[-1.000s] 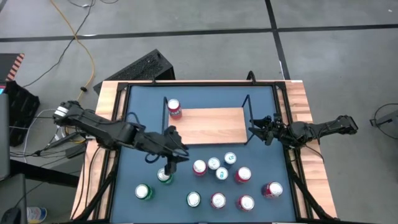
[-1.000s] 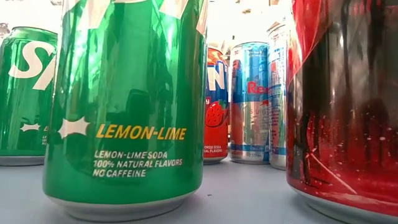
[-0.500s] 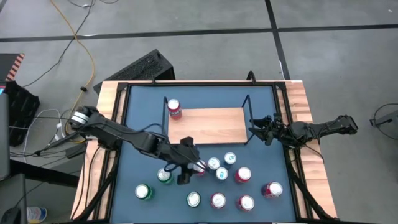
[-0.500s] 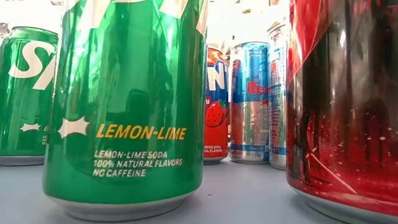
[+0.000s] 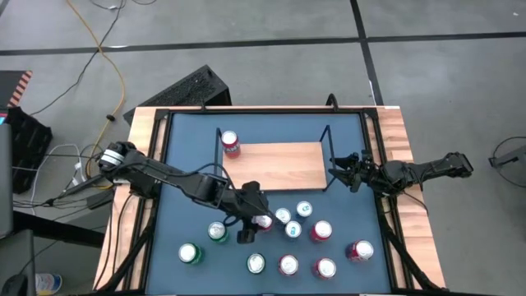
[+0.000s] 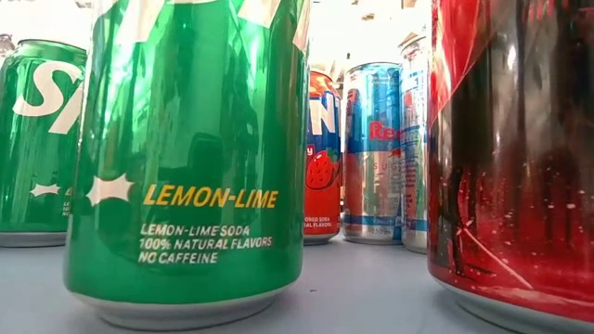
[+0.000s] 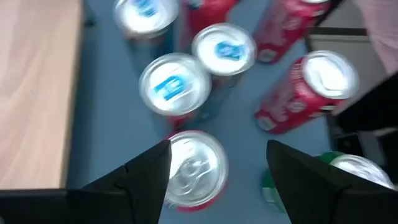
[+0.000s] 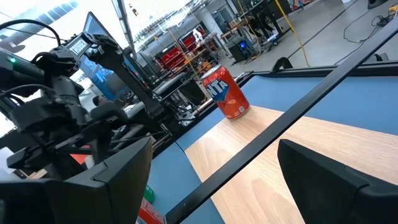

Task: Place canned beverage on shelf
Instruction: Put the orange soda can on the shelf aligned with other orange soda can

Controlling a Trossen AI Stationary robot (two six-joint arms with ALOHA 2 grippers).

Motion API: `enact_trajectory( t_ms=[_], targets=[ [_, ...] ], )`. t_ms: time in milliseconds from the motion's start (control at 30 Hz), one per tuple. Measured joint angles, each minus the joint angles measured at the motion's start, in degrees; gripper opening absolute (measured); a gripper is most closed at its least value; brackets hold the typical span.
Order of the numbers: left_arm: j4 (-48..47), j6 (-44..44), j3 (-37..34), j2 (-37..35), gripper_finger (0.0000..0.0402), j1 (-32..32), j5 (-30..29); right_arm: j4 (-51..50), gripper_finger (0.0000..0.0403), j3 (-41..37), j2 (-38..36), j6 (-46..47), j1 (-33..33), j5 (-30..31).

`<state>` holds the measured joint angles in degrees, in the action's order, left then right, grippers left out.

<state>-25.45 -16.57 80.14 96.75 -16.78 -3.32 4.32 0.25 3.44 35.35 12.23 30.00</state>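
Low view: "LEMON-LIME" green can (image 6: 186, 158)

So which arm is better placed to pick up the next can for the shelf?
Left. The left gripper hangs open right over the red can in the cluster, while the right gripper waits open by the shelf, away from the loose cans.

Tabletop (image 5: 189, 148): dark blue. Shelf (image 5: 279, 164): light wood, black wire ends. Lemon-lime can (image 6: 186, 158): green, yellow lettering. Fanta can (image 8: 226, 93): orange-red, blue logo.
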Motion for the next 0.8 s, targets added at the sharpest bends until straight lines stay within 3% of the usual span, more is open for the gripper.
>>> enact_trajectory(
  t_ms=[467, 667, 800],
  targets=[
    [-3.61, -6.22, 1.08, 0.0, 0.025, -0.98, -4.43, 0.0, 0.0347, 0.0, 0.0, 0.02, 0.0, -0.01],
    [-16.4, -7.17, 10.93, 0.57, 0.025, -1.7, -10.33, 0.0, 0.0347, 0.0, 0.0, -0.01, 0.0, 0.0],
    [-27.81, -10.18, 20.14, 5.07, 0.025, -1.51, -9.46, 0.0, 0.0347, 0.02, -0.01, -1.22, 0.0, -0.01]
  ],
)
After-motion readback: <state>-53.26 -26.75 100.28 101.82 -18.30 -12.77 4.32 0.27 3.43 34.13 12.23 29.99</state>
